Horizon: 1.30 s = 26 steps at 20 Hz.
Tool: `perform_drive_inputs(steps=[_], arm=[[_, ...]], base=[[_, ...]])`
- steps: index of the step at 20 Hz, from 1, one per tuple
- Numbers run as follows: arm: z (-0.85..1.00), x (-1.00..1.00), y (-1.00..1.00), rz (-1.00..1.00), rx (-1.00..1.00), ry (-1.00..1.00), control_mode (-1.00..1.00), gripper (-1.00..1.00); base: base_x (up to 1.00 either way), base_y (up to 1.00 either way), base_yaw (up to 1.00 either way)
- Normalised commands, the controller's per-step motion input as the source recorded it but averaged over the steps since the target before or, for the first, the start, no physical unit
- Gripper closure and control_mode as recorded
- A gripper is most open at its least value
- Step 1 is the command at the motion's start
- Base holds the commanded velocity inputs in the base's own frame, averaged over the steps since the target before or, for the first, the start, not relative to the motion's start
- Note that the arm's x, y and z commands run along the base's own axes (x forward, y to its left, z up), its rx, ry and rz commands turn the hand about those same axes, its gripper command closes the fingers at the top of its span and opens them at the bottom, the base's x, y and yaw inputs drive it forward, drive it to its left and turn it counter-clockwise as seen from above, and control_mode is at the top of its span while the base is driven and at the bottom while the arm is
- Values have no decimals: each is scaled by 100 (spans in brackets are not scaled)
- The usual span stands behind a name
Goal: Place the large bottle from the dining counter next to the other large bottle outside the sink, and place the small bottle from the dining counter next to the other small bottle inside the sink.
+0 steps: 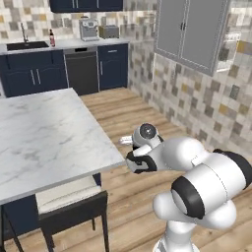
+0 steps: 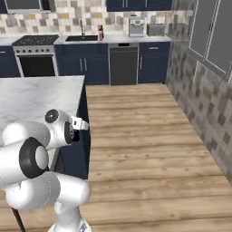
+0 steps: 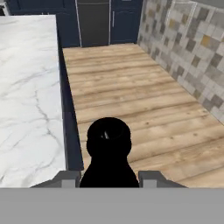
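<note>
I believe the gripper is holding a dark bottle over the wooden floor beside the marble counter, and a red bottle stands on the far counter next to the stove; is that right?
Not quite: the red bottle stands beside the sink, not the stove, as the right base view shows. The gripper does hold the dark bottle over the wooden floor beside the marble counter.

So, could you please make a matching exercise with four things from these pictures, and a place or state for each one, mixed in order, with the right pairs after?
Things:
1. black bottle
2. red-capped bottle
3. stool
4. dishwasher

Places or states:
A. tucked under the edge of the marble counter
B. built in under the far counter, between blue cabinets
C. standing beside the sink on the far counter
D. held between the fingers of the gripper, over the wooden floor

Pairs: 1-D, 2-C, 3-A, 4-B
</note>
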Motion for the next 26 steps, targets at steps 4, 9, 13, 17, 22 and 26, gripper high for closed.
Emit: perform_drive_inputs(steps=[4,9,13,17,22,26], arm=[[0,0,0,0,0,0,100,100],[0,0,0,0,0,0,100,100],[0,0,0,0,0,0,100,100],[0,0,0,0,0,0,100,100],[0,0,0,0,0,0,100,100],[0,0,0,0,0,0,100,100]], base=[[34,-76,0],[56,-69,0],[89,-50,6],[100,-31,17],[100,-6,22],[100,-3,23]])
